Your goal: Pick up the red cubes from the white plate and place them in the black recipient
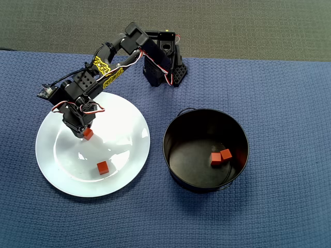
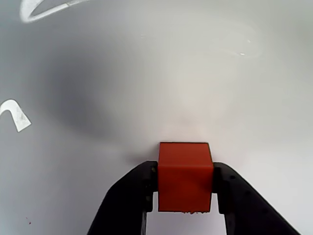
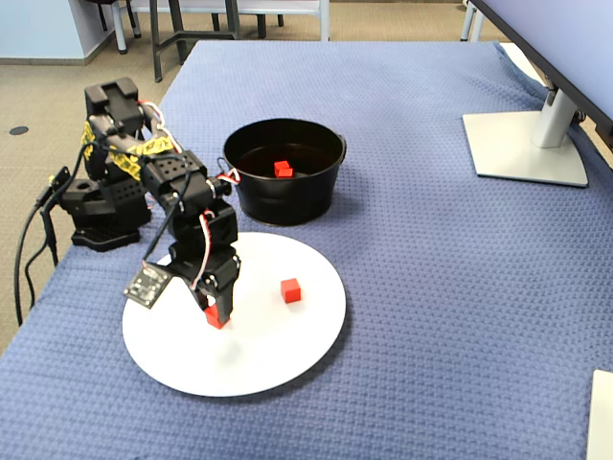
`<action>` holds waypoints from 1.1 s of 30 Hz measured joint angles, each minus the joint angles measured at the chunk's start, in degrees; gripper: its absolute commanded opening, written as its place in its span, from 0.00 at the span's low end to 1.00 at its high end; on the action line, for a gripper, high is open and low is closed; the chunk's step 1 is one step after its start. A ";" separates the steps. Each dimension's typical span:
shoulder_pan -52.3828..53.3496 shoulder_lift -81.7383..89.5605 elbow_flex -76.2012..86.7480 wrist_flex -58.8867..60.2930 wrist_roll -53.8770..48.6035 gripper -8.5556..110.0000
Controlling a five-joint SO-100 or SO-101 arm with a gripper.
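My gripper (image 1: 87, 134) is shut on a red cube (image 1: 88, 134) over the left part of the white plate (image 1: 129, 150). In the wrist view the two black fingers (image 2: 132, 193) press the cube (image 2: 185, 175) from both sides, with the plate surface (image 2: 146, 73) behind it. The fixed view shows the held cube (image 3: 215, 318) at the plate (image 3: 287, 355). A second red cube (image 1: 102, 167) lies free on the plate, also in the fixed view (image 3: 291, 289). Two red cubes (image 1: 221, 156) lie inside the black recipient (image 1: 178, 165), seen in the fixed view (image 3: 283, 169) in the pot (image 3: 287, 206).
The arm's base (image 1: 165, 70) stands behind the plate on a blue cloth (image 1: 279, 103). A monitor stand (image 3: 527, 144) sits at the far right in the fixed view. The table's edge runs along the left in the fixed view.
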State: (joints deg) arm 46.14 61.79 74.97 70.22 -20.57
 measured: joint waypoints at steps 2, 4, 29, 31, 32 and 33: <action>0.00 0.00 0.00 0.00 0.00 0.07; 0.00 0.18 0.00 0.00 0.00 0.07; -47.72 38.41 1.41 13.71 30.76 0.07; -52.91 37.00 2.02 12.92 32.61 0.23; -54.93 35.95 2.11 12.74 32.87 0.33; -56.60 35.07 2.11 12.74 32.61 0.34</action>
State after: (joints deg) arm -10.46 96.86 77.08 82.97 12.04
